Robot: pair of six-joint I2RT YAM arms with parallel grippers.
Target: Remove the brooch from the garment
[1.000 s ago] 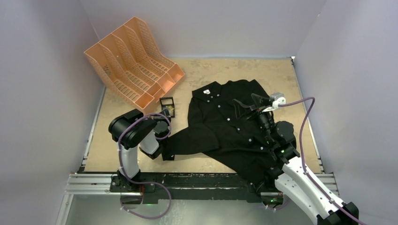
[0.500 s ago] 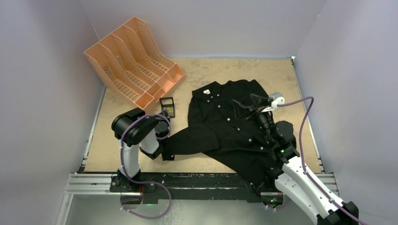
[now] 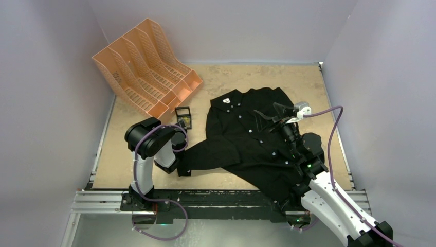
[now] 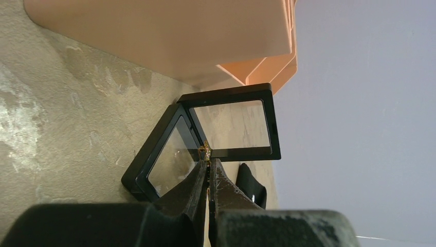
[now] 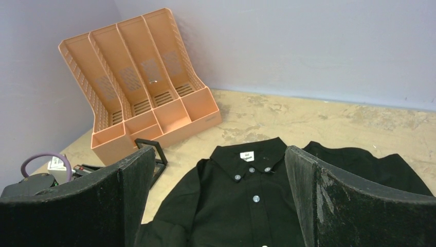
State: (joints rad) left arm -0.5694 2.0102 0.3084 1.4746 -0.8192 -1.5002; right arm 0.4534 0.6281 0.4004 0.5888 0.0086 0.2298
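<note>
The garment (image 3: 247,139), a black collared shirt with white buttons and a white neck label, lies flat on the table; it fills the lower right wrist view (image 5: 247,206). My left gripper (image 4: 207,163) is shut on the tiny gold brooch (image 4: 205,152), held at the tips just above an open black frame case (image 4: 205,139) with clear panes. In the top view the left gripper (image 3: 181,126) sits left of the shirt beside that case (image 3: 183,115). My right gripper (image 3: 268,113) is open over the shirt's front, empty, its fingers (image 5: 131,195) wide apart.
A peach multi-slot file rack (image 3: 146,67) stands at the back left, close behind the case; it also shows in the right wrist view (image 5: 141,92). Grey walls close the cell on three sides. A purple cable loops off each arm.
The left arm's elbow has shifted slightly to the right while its gripper stays by the case. The right arm and the shirt have not moved.
</note>
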